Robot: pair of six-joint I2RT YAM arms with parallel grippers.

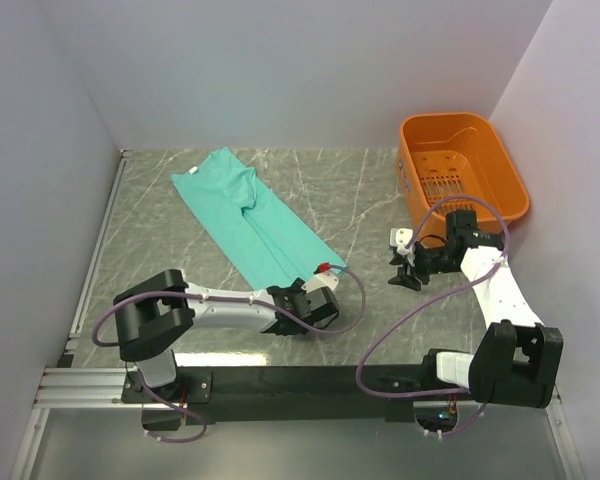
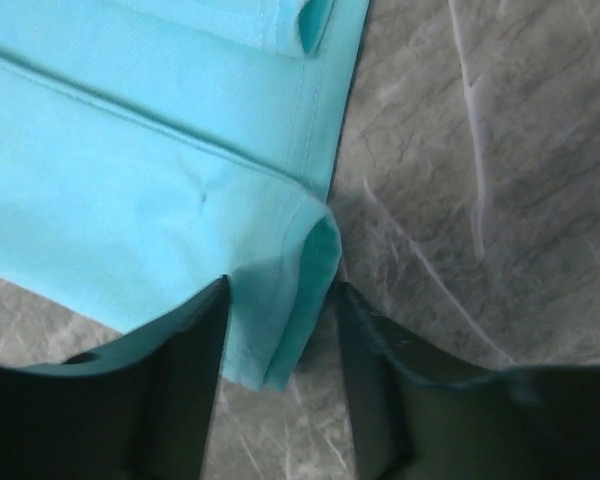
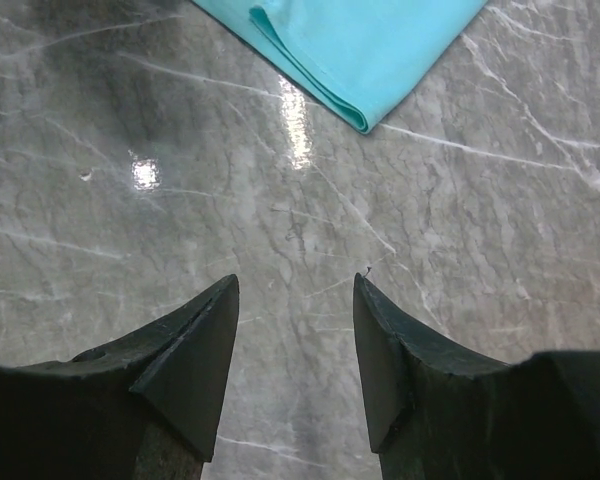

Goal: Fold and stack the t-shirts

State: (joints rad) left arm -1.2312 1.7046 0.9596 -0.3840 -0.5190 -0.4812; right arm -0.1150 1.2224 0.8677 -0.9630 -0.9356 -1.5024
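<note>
The grey marble-patterned table (image 1: 370,200) is closed by plain white walls (image 1: 280,70) at 9, 12 and 3 o'clock. A metal rail (image 1: 100,240) runs along its 9 o'clock edge. The orange plastic basket (image 1: 408,180) stands in the 2 o'clock corner, close to the wall. Bare table lies open between the basket and the cloth, and also around 12 o'clock.

The turquoise cloth trousers are laid out lengthwise with the legs side by side. They lie slantwise from 11 o'clock down to about the middle of the table.

The left gripper (image 1: 310,295) is at the near end of the trousers. Its fingers (image 2: 180,390) stand partly apart on both sides of the hem corner. The cloth between them is flat, so nothing is clamped.

The right gripper (image 1: 408,268) hovers at 4 o'clock over bare table, well apart from the trousers. Its fingers (image 3: 190,350) are open and hold nothing. In the right wrist view one folded corner shows at 12 o'clock.
</note>
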